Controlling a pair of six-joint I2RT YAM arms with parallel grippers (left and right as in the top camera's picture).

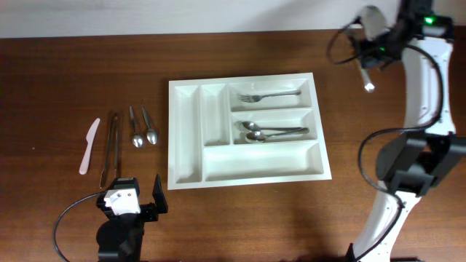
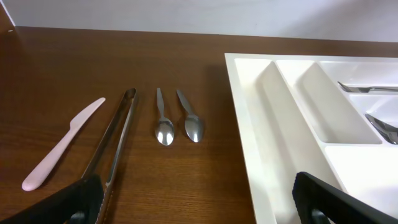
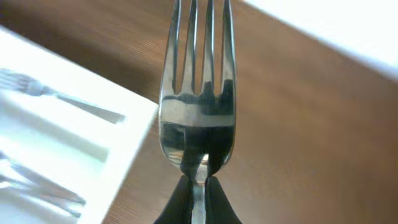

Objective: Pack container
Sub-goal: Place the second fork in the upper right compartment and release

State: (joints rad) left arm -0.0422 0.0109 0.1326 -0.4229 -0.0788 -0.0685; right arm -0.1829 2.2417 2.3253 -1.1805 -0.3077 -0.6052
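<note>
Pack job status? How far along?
Done: one fork and spoons lie in the tray. In hand: the right hand grips a second fork, not yet placed. Left: pink knife, tongs and two teaspoons on the table.

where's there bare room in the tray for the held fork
Bare: the tray's two narrow upright slots and its long bottom slot. The top slot holds one fork, room beside it. The middle slot is crowded with spoons.

White container [image 1: 255, 161] on dark brown wood-grain table [image 1: 73, 73]; left of the container, a pale pink knife [image 1: 89, 145]; the fork [image 3: 198, 124] is shiny silver.
</note>
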